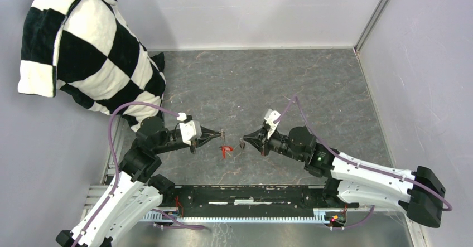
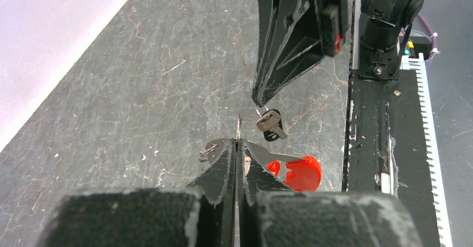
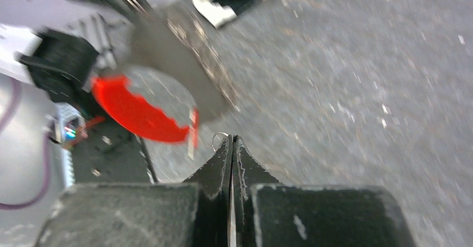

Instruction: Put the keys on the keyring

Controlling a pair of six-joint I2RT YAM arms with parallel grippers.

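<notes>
Jaws pressed together on both arms: keyring in the left pair, a key hanging from the right.
Left gripper (image 2: 238,146) pinches the thin silvery keyring (image 2: 240,125) edge-on. Its red fob (image 2: 301,173) sits at 4 o'clock just beside the tips, high over the table (image 2: 139,91). Right gripper (image 2: 257,101) points in from 12 o'clock, clamped on a small loop. A small key (image 2: 270,125) dangles from that loop, at 1 o'clock just beyond the left tips. From above, the two grippers face tip to tip, near but apart.
</notes>
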